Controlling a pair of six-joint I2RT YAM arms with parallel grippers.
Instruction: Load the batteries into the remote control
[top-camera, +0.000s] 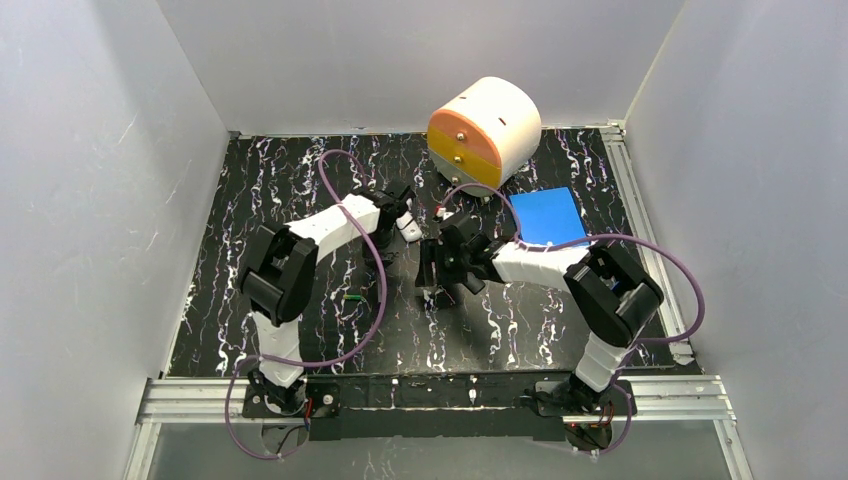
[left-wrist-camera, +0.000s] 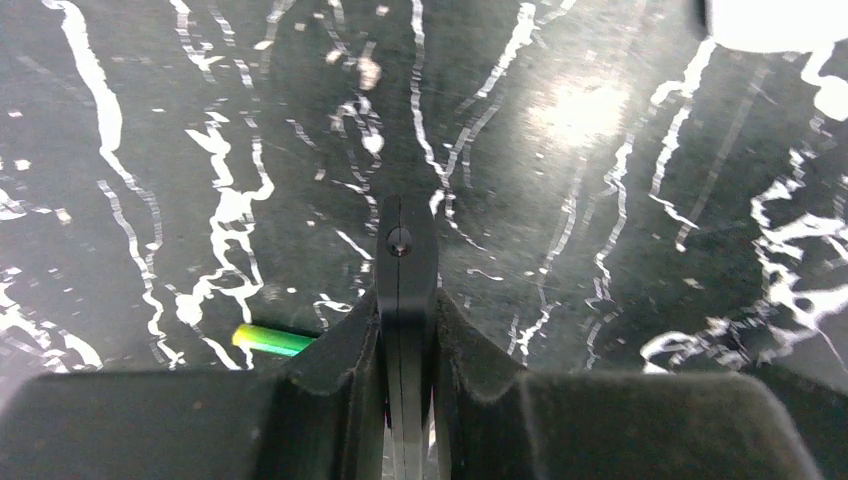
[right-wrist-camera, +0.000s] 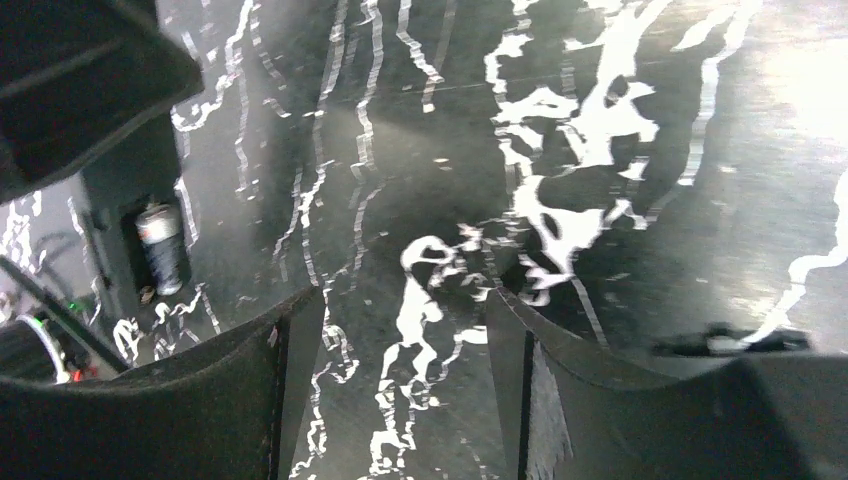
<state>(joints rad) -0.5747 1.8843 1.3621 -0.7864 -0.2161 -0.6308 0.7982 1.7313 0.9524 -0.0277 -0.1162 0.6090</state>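
Your target is the loose green cylindrical battery (top-camera: 352, 297). It lies flat on the black, white-veined marbled tabletop (top-camera: 300, 180), left of centre in the overhead view. Its long axis runs left to right in that view.

The left gripper (left-wrist-camera: 405, 295) has its jaws pressed together. A thin black upright strip with a small round dimple shows between them. You cannot tell from here whether that is a held piece or part of the fingers. In the left wrist view the green cell sits at the lower left, just beside the left finger and half hidden behind it, lying nearly across the frame. So it is off to the side of those jaws, not between them.

The right gripper (right-wrist-camera: 405, 300) has its jaws wide apart with only bare tabletop between them. At the left edge of its view is the black remote control (right-wrist-camera: 105, 230), with its battery bay uncovered. One grey-white cell (right-wrist-camera: 160, 250) is already seated there, lengthwise up and down the frame.

Overhead, the green cell lies down and left of both grippers, and the left one is clearly nearer. It is on the left arm's half, but only the right jaws are free. In my judgement the right arm would have to swing left and close across the cell's short width, at right angles to its left-to-right axis.
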